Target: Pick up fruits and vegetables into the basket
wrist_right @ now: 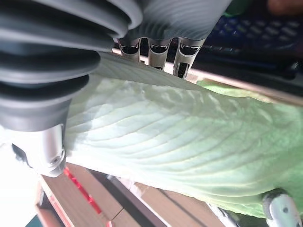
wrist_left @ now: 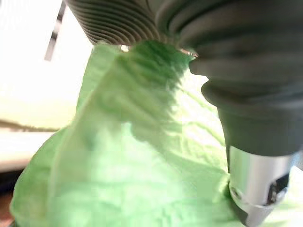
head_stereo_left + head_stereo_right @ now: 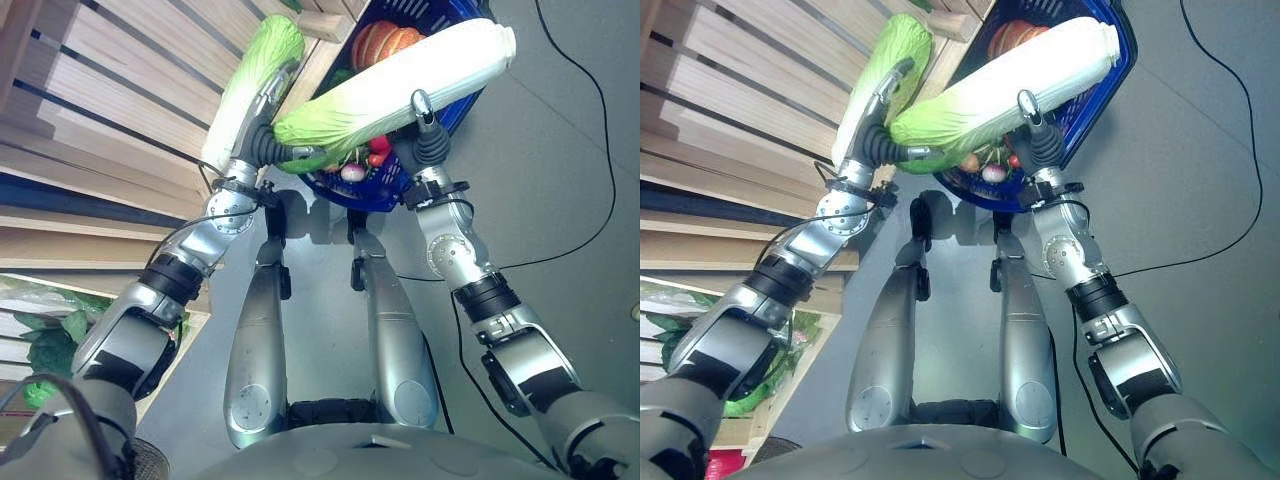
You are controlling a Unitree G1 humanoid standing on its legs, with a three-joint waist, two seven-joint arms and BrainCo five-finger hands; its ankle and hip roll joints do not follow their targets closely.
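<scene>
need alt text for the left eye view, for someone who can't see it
The robot holds a long napa cabbage in its right hand, over a blue basket on the grey floor. The right hand grips the larger cabbage lying across the basket; the left hand is open, and a second cabbage lies on wooden slatted shelving.

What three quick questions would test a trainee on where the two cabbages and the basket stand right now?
1. True or false: the right hand holds the long pale napa cabbage over the blue plastic basket.
2. What does the left hand grip? A) a second leafy green cabbage B) nothing, it is open
3. Fill in: beside the left arm stand wooden ____.

Key: 1 true; 2 B; 3 slats.
</scene>
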